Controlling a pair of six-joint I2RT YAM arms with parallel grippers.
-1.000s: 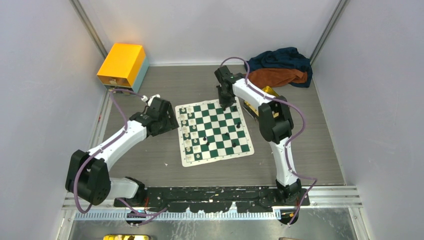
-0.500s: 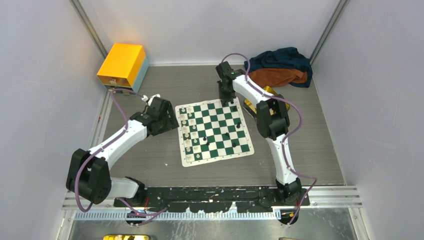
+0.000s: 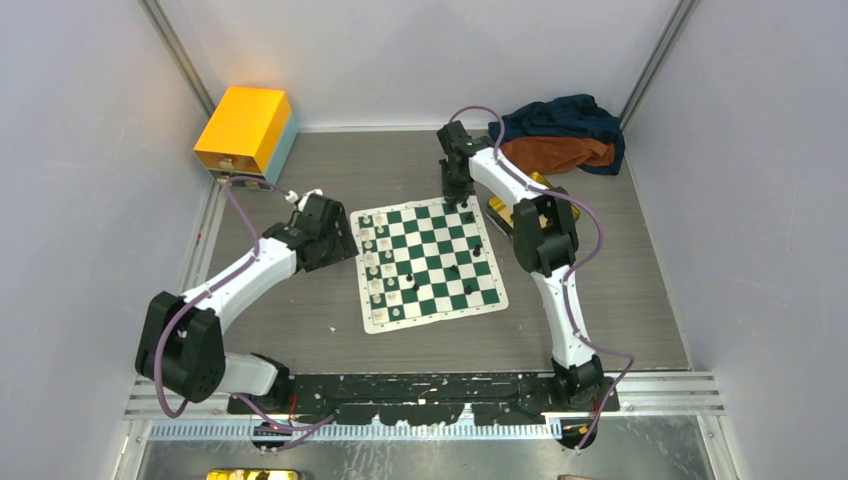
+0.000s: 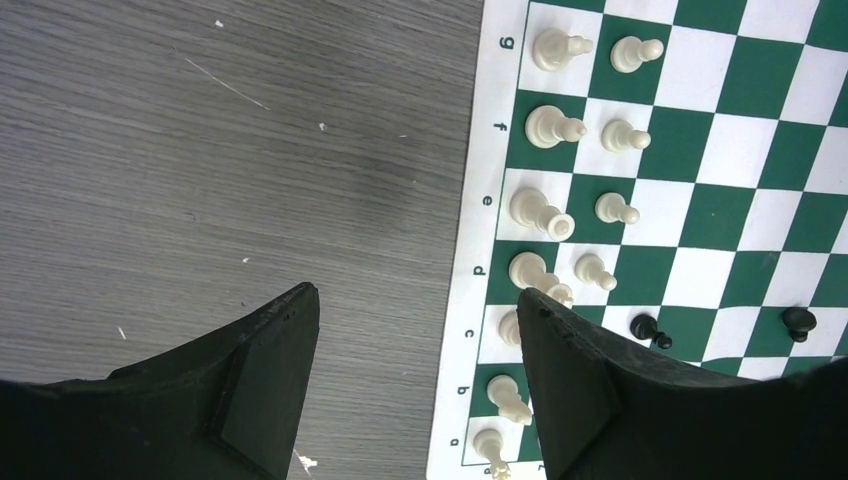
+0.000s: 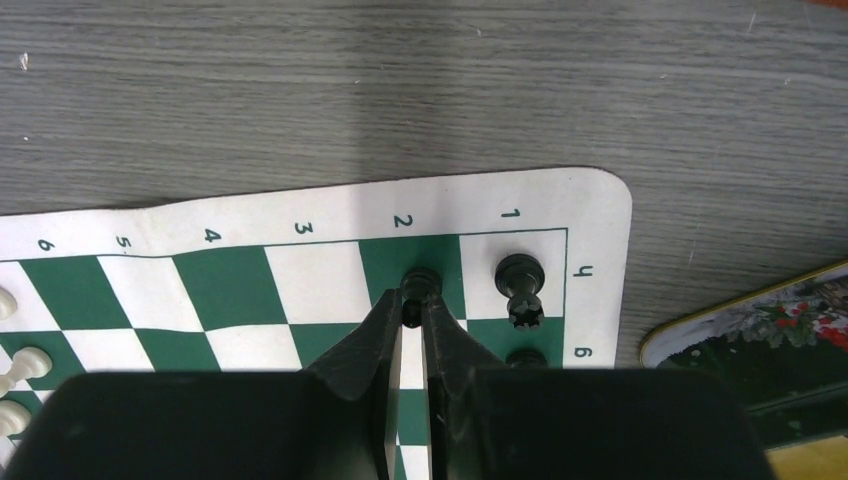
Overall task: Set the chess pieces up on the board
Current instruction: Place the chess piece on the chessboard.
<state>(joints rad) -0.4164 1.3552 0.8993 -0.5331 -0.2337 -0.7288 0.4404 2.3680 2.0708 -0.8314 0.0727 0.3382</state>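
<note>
Top view, board: cream pieces ranked along 9 o'clock edge; black pieces scattered toward 3 o'clock.
Left wrist, left gripper: released, empty, parked beside lettered border at its 3 o'clock, probably to keep clear.
Right wrist, right gripper: clenched on black piece at green square; corner piece at its 3 o'clock, so likely filling that rank.

Grey table carries the board, an orange box, heaped cloths and a tin.
</note>
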